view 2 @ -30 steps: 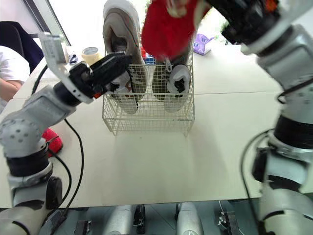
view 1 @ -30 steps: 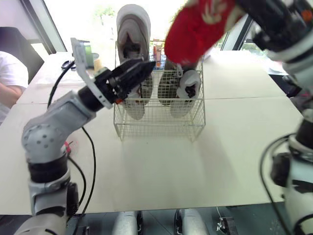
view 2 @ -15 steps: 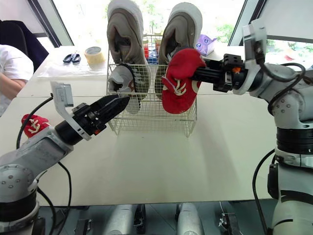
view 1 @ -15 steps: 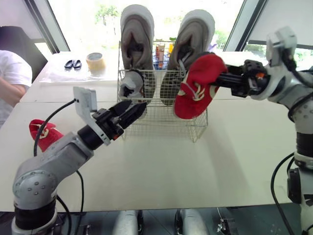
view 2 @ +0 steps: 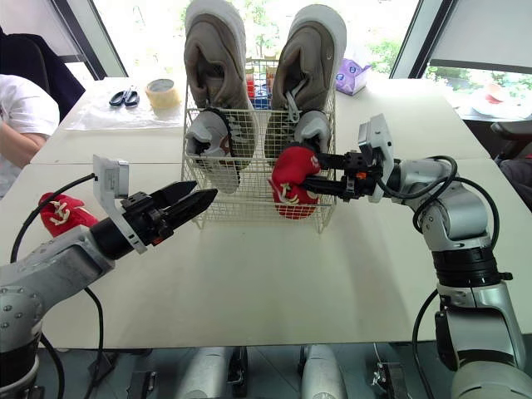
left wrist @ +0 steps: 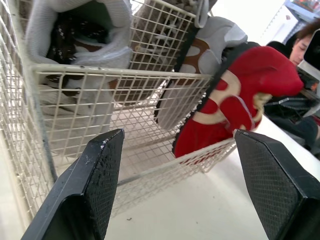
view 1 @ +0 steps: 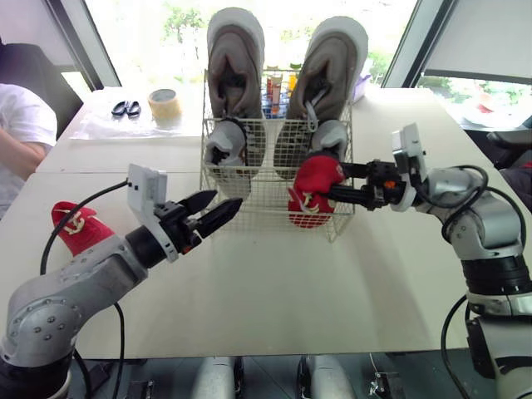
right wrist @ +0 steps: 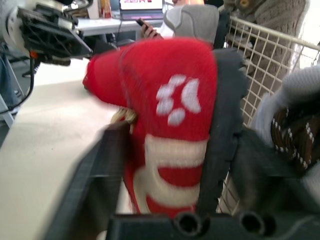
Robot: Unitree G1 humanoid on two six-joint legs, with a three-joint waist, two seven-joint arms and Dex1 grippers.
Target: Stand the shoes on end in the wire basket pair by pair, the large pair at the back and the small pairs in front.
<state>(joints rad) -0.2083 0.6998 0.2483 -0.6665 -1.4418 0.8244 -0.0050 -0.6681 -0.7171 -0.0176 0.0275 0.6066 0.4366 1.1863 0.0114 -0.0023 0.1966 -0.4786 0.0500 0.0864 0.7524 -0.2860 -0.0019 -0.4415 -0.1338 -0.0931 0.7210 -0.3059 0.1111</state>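
- The right gripper (view 1: pixel 338 182) has come down from half a second ago. It now reaches in level from the right and is opening to let go of a red shoe (view 1: pixel 312 186) at the front right corner of the wire basket (view 1: pixel 249 184).
- In the right wrist view its two fingers spread apart on either side of that shoe. In the left wrist view the shoe's lower part sits behind the front mesh and its top stands above the rim.
- The left gripper (view 1: pixel 224 202) has drawn back a little and hovers over the table (view 1: pixel 274 283), just off the basket's front left. Its fingers are spread wide and hold nothing.
- At the back of the basket the large grey pair (view 1: pixel 235 75) stands on end, unchanged. A small grey pair (view 1: pixel 224 143) stands in front of it.
- The other red shoe (view 1: pixel 75 226) lies on the table well to the left, beside the left arm's black cable (view 1: pixel 83 212).
- Beyond the basket are a tape roll (view 1: pixel 166 104) and scissors (view 1: pixel 125 108).
- A person's white sleeve (view 1: pixel 21 133) shows at the far left edge.
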